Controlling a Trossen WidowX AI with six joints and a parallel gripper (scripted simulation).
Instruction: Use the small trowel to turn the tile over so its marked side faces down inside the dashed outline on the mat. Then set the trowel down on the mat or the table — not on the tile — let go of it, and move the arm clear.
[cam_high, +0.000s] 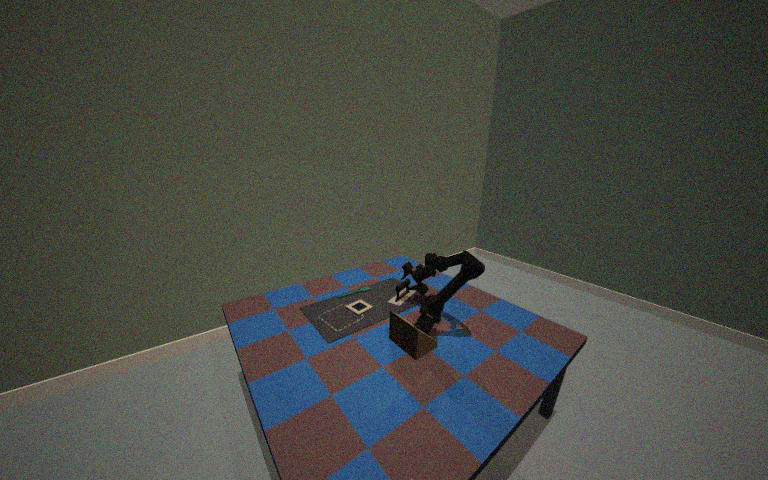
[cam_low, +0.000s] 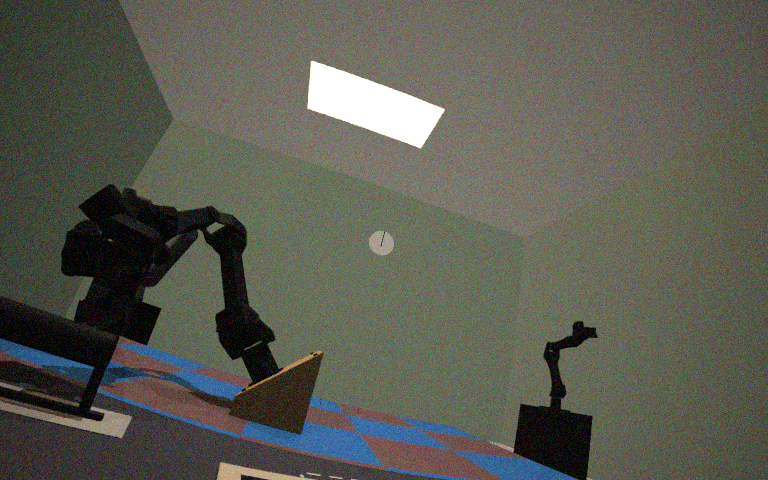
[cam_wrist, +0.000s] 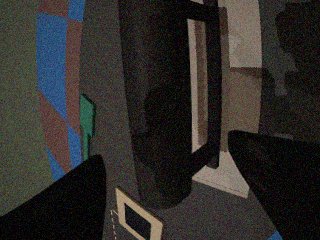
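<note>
The trowel (cam_high: 402, 287) (cam_low: 56, 331) (cam_wrist: 155, 65) is a pale flat plate with a thick black handle raised above it; it rests on the dark mat (cam_high: 331, 337) (cam_low: 169, 441) (cam_wrist: 107, 60). My gripper (cam_high: 408, 278) (cam_low: 79, 227) (cam_wrist: 167, 152) is open and holds nothing. It is above the trowel and tilted; in the wrist view its fingers appear on either side of the handle, without visible contact. The tile (cam_high: 359, 306) (cam_low: 226, 472) (cam_wrist: 137, 220), cream with a dark square facing up, lies flat by the dashed outline (cam_high: 338, 329) (cam_wrist: 114, 225), partly over its near-trowel edge. Its underside is hidden.
A thin green tool (cam_high: 355, 292) (cam_wrist: 87, 115) lies near the mat's far edge. A brown wedge-shaped panel (cam_high: 404, 336) (cam_low: 283, 399) stands beside the arm base. The exterior view shows another arm (cam_low: 555, 362) on a black pedestal in the background.
</note>
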